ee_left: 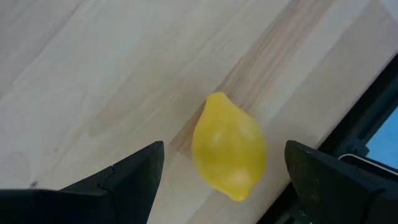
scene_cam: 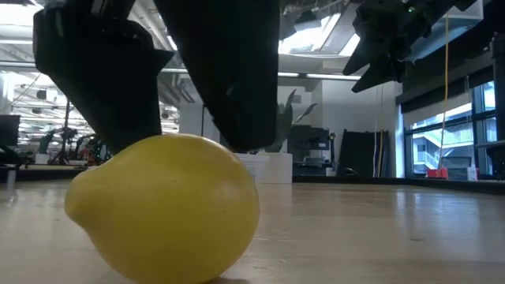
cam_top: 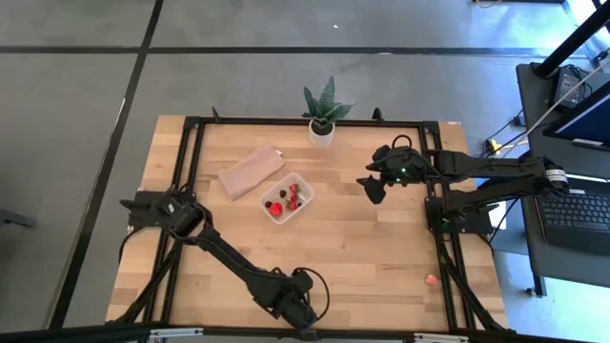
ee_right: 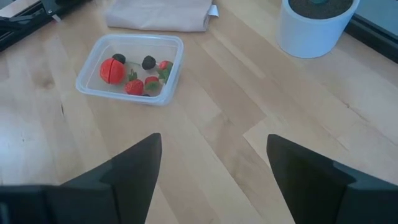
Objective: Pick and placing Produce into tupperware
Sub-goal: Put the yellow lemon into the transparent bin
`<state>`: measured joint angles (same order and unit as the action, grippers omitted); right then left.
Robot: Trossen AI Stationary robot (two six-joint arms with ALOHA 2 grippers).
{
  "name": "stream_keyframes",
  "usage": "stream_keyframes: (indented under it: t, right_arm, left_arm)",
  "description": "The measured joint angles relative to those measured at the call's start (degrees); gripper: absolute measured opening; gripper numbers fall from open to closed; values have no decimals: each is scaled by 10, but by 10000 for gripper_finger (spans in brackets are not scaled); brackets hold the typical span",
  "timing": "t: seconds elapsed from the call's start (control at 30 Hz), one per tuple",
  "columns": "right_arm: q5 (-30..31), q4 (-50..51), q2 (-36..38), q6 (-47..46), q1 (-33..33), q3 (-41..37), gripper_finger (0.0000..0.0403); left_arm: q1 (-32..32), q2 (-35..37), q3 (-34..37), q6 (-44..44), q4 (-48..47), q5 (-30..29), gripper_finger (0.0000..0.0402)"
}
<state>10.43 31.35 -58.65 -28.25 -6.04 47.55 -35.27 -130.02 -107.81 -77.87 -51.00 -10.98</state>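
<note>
Lemon [scene_cam: 166, 209] fills the low view, nearest the lens, lying on its side on the table [cam_top: 362, 248] close to the front edge. Directly above it hangs the left gripper [ee_left: 217, 171], spread wide with nothing held; in the left wrist view the two fingers [ee_left: 118, 180] stand either side of the fruit, clear of it. It looks like a smooth, hard, light model fruit, so it would likely roll or squirt out of a glancing pinch; closing across the fat middle rather than the pointed ends seems the safer hold.

Farther back, the folded tan cloth [cam_top: 252, 171] lies beside the tupperware [cam_top: 287, 197], which already holds strawberries [ee_right: 143, 84], dark berries [ee_right: 148, 61] and a red round piece [ee_right: 112, 70]. Behind stands the potted plant [cam_top: 323, 119]. Further right, the right gripper [cam_top: 374, 189] hovers over bare wood, open and empty. Near the table's right front corner sits a small pinkish piece [cam_top: 431, 279], possibly another fruit, too small to tell.
</note>
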Motion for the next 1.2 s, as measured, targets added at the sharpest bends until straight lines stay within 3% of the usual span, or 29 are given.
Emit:
stream_keyframes:
  t: [0.33, 0.7, 0.93, 1.2]
  right_arm:
    - [0, 2, 0, 1, 0, 0, 293]
    - [0, 5, 0, 0, 0, 0, 293]
    - [0, 6, 0, -1, 0, 0, 293]
    - [0, 7, 0, -3, 0, 0, 293]
  left_arm:
    - [0, -22, 1, -1, 6, 34, 323]
    - [4, -27, 1, -10, -15, 30, 311]
    - [10, -28, 1, 77, -6, 30, 278]
    - [10, -28, 1, 140, -3, 49, 273]
